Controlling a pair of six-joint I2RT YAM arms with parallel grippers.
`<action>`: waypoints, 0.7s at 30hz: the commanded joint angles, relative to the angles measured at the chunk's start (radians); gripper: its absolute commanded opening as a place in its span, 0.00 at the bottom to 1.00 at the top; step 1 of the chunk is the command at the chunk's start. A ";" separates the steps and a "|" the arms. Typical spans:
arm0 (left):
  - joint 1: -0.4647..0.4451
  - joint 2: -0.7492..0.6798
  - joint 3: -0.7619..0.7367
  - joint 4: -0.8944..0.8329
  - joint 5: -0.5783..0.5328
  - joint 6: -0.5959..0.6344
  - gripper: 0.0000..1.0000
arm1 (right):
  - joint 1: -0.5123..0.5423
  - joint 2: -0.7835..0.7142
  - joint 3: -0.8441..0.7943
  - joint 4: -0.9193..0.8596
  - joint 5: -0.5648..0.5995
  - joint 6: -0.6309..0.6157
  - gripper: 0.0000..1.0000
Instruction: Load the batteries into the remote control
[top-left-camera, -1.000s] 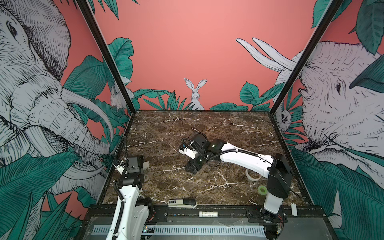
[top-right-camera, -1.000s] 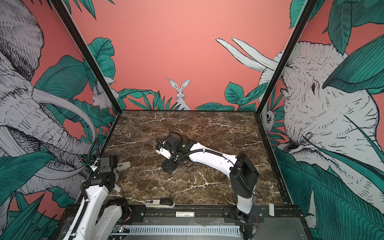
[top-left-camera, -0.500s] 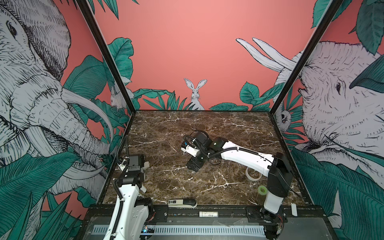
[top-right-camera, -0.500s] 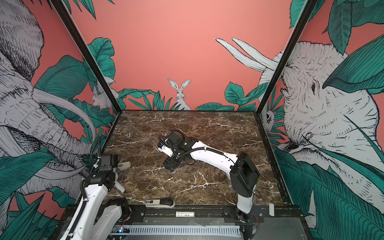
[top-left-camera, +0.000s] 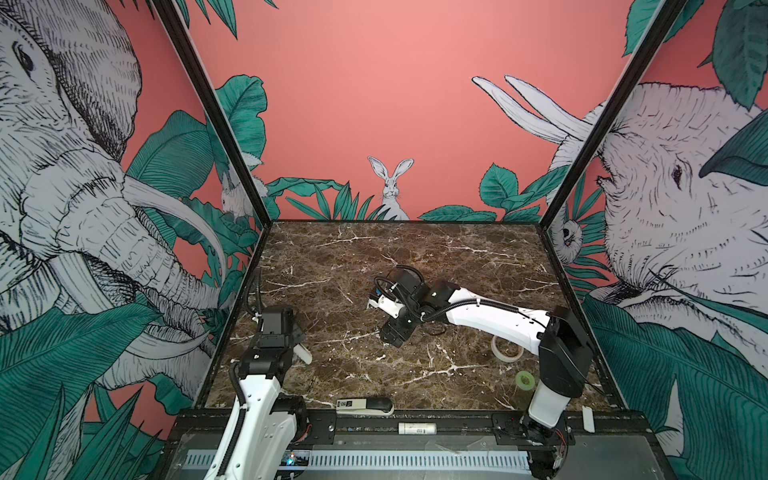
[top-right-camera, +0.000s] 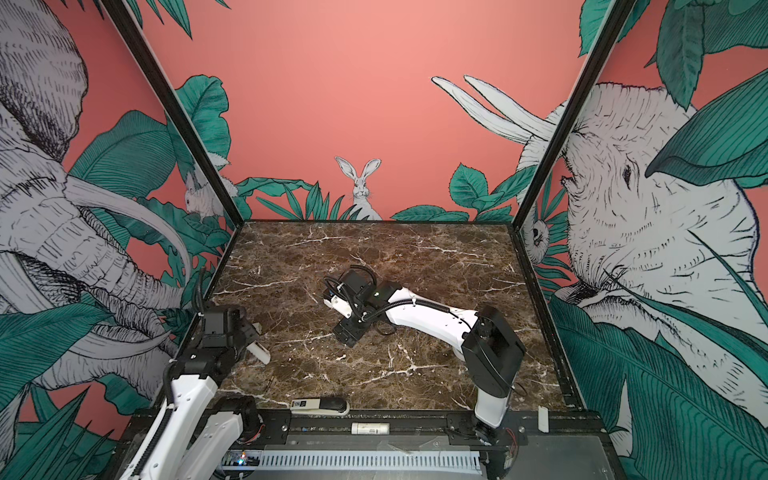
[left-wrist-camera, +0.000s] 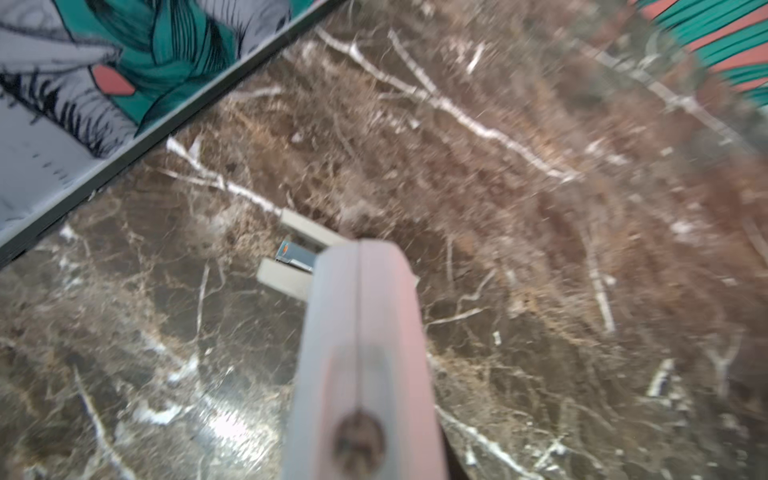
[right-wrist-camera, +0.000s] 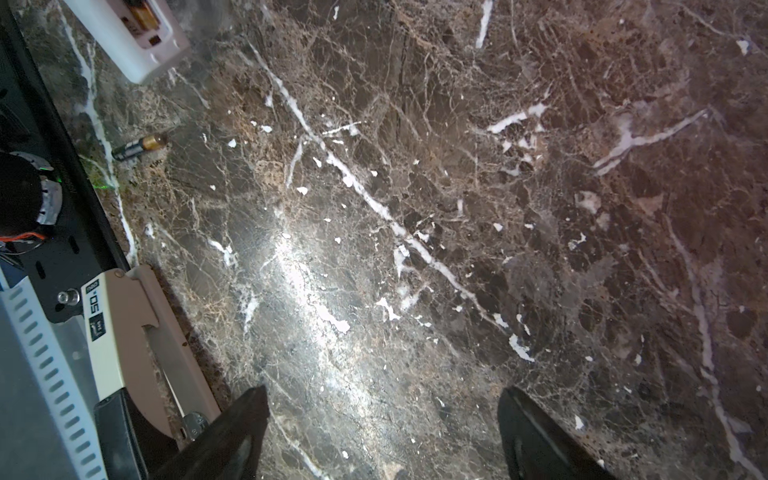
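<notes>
My left gripper (top-left-camera: 294, 337) is at the table's left edge, shut on the remote control (top-left-camera: 304, 355), a slim white bar that sticks out down toward the marble. In the left wrist view the remote control (left-wrist-camera: 361, 332) fills the middle, and a dark battery (left-wrist-camera: 294, 257) lies in its open end. The right wrist view shows that end of the remote control (right-wrist-camera: 124, 41) with a battery (right-wrist-camera: 141, 14) in the compartment. A loose battery (right-wrist-camera: 139, 146) lies on the marble close by. My right gripper (top-left-camera: 392, 337) hangs open over bare marble mid-table, its black fingers (right-wrist-camera: 245, 419) wide apart and nothing between them.
A white-and-black stapler (top-left-camera: 365, 405) lies at the front edge. Near the right arm's base are a white tape roll (top-left-camera: 507, 351) and a green one (top-left-camera: 524, 380). A white labelled tube (top-left-camera: 417, 428) rests on the front rail. Printed walls close in three sides.
The left gripper has turned, so the remote now points lower toward the marble. The right gripper has shifted slightly and is still open.
</notes>
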 joint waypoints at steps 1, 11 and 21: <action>-0.001 -0.026 0.057 0.005 0.012 0.040 0.00 | -0.002 0.011 0.011 0.063 -0.026 0.018 0.86; -0.002 -0.074 0.195 -0.147 -0.077 0.174 0.00 | 0.063 0.124 0.075 0.055 -0.122 0.026 0.86; -0.002 -0.123 0.178 -0.145 -0.084 0.216 0.00 | 0.232 0.247 0.099 0.035 -0.143 0.417 0.84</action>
